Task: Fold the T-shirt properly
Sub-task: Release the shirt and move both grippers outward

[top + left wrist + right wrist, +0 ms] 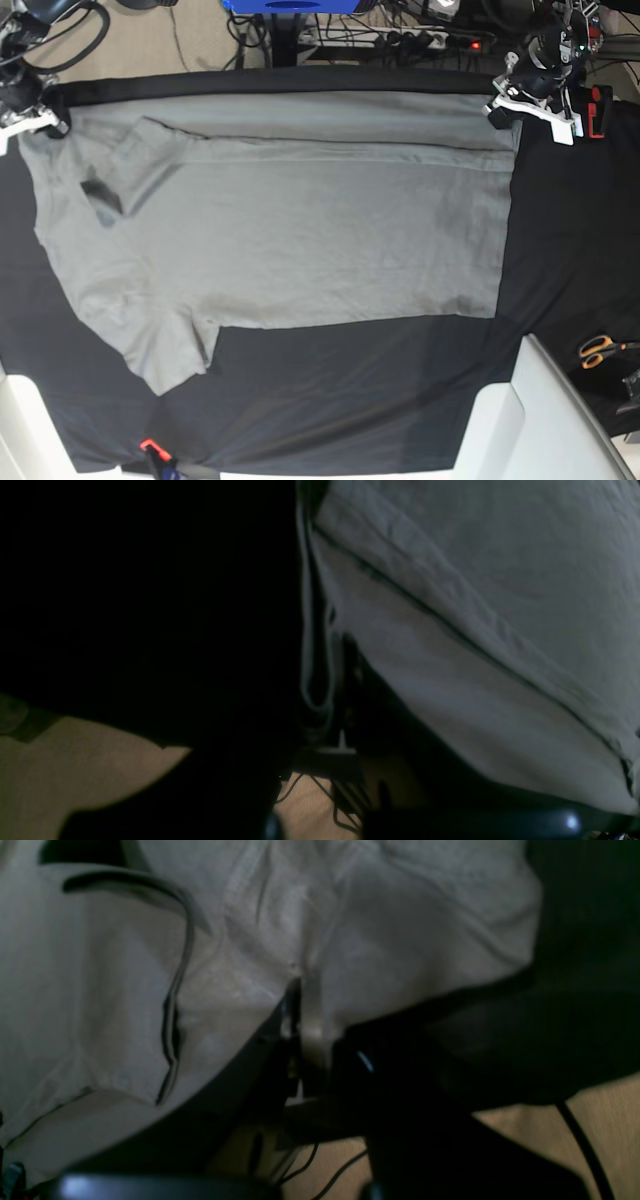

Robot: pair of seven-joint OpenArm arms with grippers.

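T-shirt (290, 225): spread flat on the black table (400, 400), far long edge already turned over in a narrow band; one sleeve sticks out near left.
Left fingers (500, 105): closed on the far right corner of the fold.
Right fingers (45, 122): pinched on cloth at the far left corner.
Step, judged: letting go of the narrow fold at the far edge.
Doing it well: hold both corners level, keep the edge taut, open together, lay it parallel.

A grey T-shirt (290, 220) lies spread on a black table cloth (350, 390), its far edge folded over. Each gripper, left (500, 103) and right (45, 122), pinches a far corner. Orange-handled scissors (598, 350) lie near the right edge.
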